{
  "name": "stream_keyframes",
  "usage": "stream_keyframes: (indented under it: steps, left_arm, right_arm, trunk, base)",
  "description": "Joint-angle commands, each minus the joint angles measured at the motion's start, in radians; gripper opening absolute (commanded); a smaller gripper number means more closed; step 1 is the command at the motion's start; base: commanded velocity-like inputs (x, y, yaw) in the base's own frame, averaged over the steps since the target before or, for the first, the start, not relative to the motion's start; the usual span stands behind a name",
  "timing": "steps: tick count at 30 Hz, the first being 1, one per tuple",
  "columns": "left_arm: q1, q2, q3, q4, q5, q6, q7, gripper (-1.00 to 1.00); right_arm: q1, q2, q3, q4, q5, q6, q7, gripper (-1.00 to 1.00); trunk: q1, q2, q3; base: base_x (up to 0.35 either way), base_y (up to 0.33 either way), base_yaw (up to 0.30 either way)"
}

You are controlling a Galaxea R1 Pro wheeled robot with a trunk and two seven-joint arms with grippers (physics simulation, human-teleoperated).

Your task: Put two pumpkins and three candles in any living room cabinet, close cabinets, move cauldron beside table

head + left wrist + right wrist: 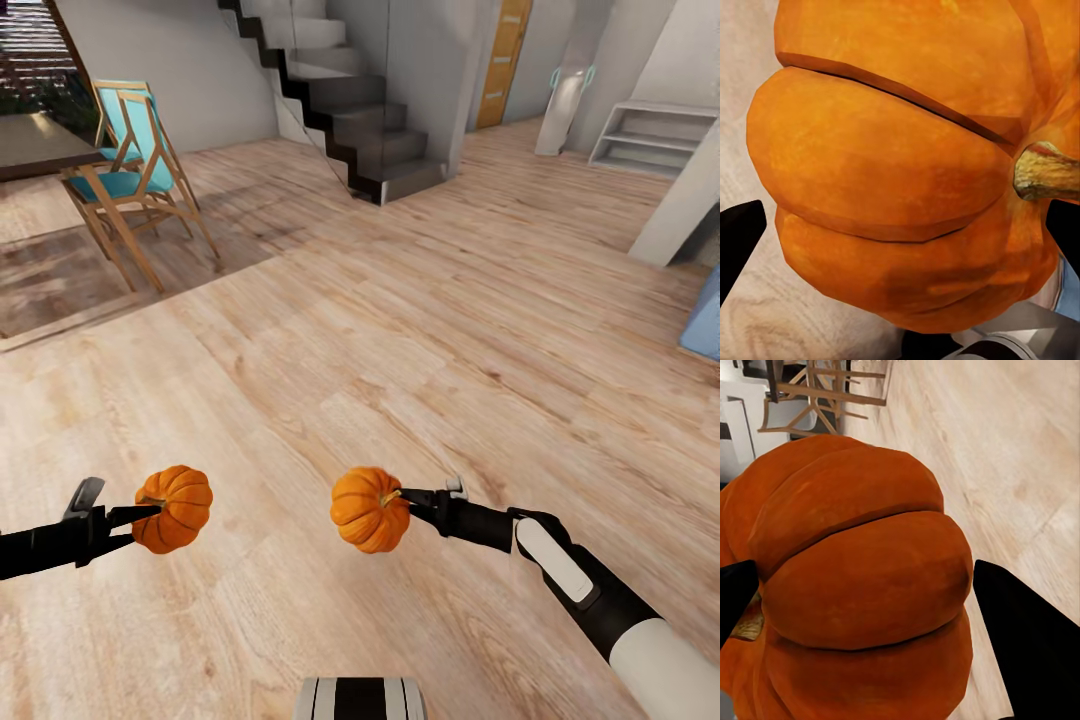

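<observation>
Wood floor [400, 330] under left gripper [140, 522] with left pumpkin [175, 508], right gripper [405, 503] with right pumpkin [368, 510].

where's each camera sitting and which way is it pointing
Head view: on the robot's head, facing forward and down over the wood floor toward the chairs and staircase; both arms show, left gripper and right gripper each clamping a pumpkin.
Left wrist view: near the left gripper, looking along its fingers at the left pumpkin.
Right wrist view: near the right gripper, looking along its dark fingers at the right pumpkin.
Shared: the head view sees both pumpkins, left and right.
</observation>
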Motion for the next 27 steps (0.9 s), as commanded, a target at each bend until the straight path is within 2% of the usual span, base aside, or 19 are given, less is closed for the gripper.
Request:
stream_keyframes:
  steps: [1, 10, 14, 16, 20, 23, 27]
  left_arm:
    - [-0.001, 0.001, -0.002, 0.001, -0.002, 0.002, -0.005, -1.00]
    - [-0.001, 0.002, 0.000, 0.021, -0.002, 0.002, -0.005, -1.00]
    - [-0.001, 0.002, 0.001, 0.030, 0.001, 0.002, -0.005, -1.00]
    - [-0.001, 0.004, 0.001, 0.031, 0.015, 0.002, -0.005, -1.00]
    - [-0.001, 0.041, -0.002, 0.031, 0.051, 0.002, -0.005, -1.00]
    - [0.004, 0.056, -0.003, 0.032, 0.071, 0.002, -0.005, -1.00]
    - [0.017, 0.061, -0.003, 0.033, 0.080, 0.001, -0.005, -1.00]
  right_arm:
    - [-0.001, -0.001, 0.002, 0.001, -0.005, 0.003, 0.000, -1.00]
    - [-0.001, -0.001, 0.002, 0.002, -0.005, 0.003, -0.002, -1.00]
    - [-0.001, -0.001, 0.002, 0.002, -0.005, 0.003, -0.004, -1.00]
    - [-0.001, -0.001, 0.002, 0.002, -0.005, 0.003, -0.005, -1.00]
    - [-0.001, -0.001, 0.002, 0.001, -0.005, 0.003, -0.009, -1.00]
    - [-0.001, 0.000, 0.002, 0.001, -0.005, 0.004, -0.012, -1.00]
    - [-0.001, -0.001, 0.002, 0.001, -0.003, 0.004, -0.014, -1.00]
  trunk:
    - [-0.001, 0.000, 0.003]
    - [-0.005, 0.002, 0.038]
    - [-0.006, 0.003, 0.054]
    - [-0.007, 0.003, 0.061]
    - [-0.007, 0.003, 0.061]
    - [-0.007, 0.003, 0.061]
    - [-0.007, 0.003, 0.061]
  base:
    - [0.000, 0.000, 0.000]
    - [-0.011, 0.000, 0.000]
    - [-0.209, 0.000, 0.000]
    - [-0.236, 0.000, 0.000]
    - [-0.077, 0.000, 0.000]
    - [0.019, 0.000, 0.000]
    - [0.056, 0.000, 0.000]
